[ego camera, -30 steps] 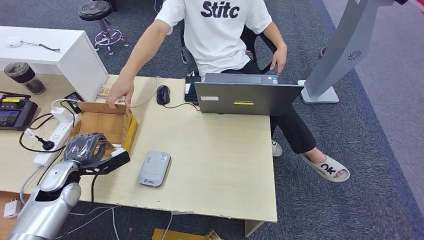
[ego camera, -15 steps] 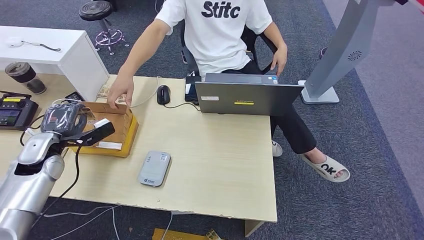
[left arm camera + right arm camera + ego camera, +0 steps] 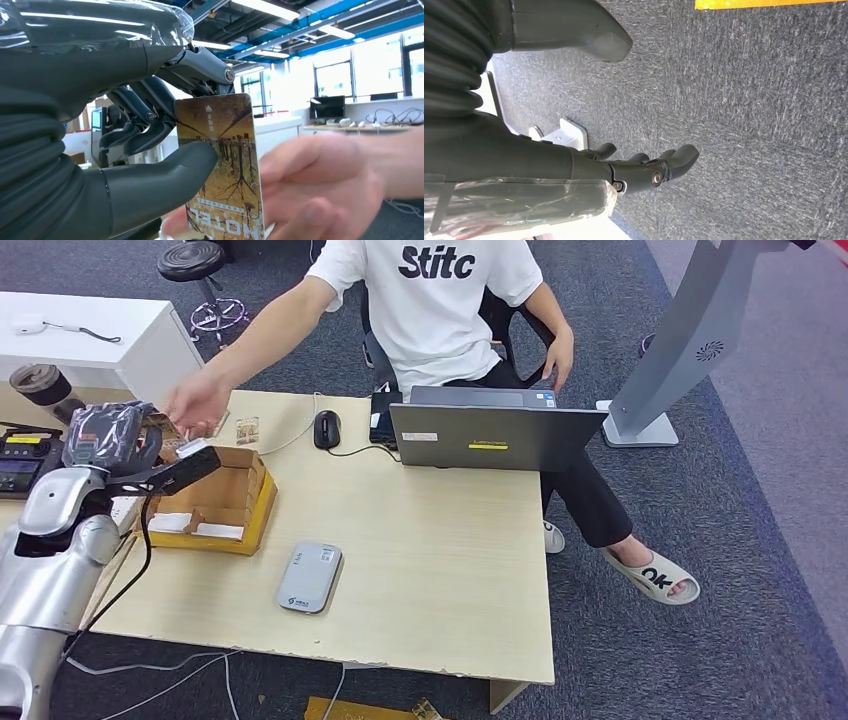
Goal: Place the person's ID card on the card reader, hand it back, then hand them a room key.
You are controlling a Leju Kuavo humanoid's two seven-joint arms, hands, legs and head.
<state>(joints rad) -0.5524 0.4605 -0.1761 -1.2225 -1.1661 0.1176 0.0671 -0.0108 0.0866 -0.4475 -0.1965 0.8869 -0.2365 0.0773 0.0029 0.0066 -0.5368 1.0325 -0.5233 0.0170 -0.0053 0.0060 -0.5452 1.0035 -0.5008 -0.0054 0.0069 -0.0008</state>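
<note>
My left hand (image 3: 120, 445) is raised over the table's left side and pinches a hotel room key card (image 3: 220, 160) between thumb and fingers. The card is brown and gold with "HOTEL" printed on it. In the head view the card (image 3: 196, 449) shows as a small light edge at my fingertips. The seated person's hand (image 3: 197, 403) reaches to it and closes on the card's far edge (image 3: 310, 185). The grey card reader (image 3: 309, 578) lies flat on the table with nothing on it. My right hand (image 3: 634, 165) hangs over carpet, fingers apart, holding nothing.
An open cardboard box (image 3: 215, 500) with cards inside sits below my left hand. A laptop (image 3: 495, 435), a mouse (image 3: 326, 428), a power strip and a controller (image 3: 25, 462) lie on the wooden table (image 3: 430, 560). A small card (image 3: 246, 429) lies near the person's arm.
My left hand rose out of the box with the key card and moved toward the person. The person's hand left the box edge and came up to meet the card.
</note>
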